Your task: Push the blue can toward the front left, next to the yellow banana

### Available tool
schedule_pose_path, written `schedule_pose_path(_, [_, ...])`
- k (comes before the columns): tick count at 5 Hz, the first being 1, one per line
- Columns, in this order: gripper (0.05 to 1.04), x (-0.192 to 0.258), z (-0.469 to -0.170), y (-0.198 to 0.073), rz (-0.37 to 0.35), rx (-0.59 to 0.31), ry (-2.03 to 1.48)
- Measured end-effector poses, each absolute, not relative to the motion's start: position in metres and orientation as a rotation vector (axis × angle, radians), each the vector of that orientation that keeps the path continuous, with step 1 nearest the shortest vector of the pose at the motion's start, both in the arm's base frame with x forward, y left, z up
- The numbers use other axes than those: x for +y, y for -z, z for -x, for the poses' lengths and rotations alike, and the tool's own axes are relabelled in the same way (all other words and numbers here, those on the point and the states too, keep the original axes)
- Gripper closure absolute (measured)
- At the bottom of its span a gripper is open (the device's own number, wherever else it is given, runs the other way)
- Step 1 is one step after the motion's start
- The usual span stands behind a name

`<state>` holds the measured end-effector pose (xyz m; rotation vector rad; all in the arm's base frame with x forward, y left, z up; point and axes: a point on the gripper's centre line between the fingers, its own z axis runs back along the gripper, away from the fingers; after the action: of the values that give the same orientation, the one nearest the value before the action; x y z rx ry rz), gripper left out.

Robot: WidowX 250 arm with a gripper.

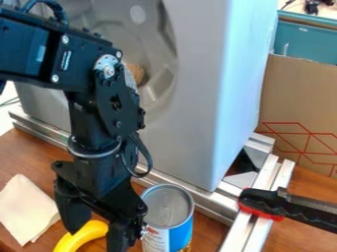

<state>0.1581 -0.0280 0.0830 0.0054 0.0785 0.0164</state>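
Observation:
The black gripper hangs low over the wooden table at the lower left, its fingers spread apart. Between and just beyond them shows a curved yellow thing, like a banana, partly hidden by the gripper; contact cannot be told. Close by the gripper's right side stands an open-topped or silver-lidded can with a blue and white label. A folded cream cloth lies on the table to the left.
Behind the arm stands a large grey appliance-like body, bordered by metal rails. A black and red handled tool lies across the rails at right. A cardboard panel stands behind, and a brown round thing shows behind the arm.

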Motion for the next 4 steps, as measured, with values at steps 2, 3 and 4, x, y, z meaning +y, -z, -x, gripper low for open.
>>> schedule_pose_path(2, [0.084,-0.032,-0.183,-0.074,-0.005,0.055,-0.037])
schedule_pose_path(3, [0.084,-0.045,-0.208,-0.076,-0.034,-0.013,-0.028])
schedule_pose_path(4, [0.084,-0.056,-0.231,-0.073,0.004,-0.062,0.009])
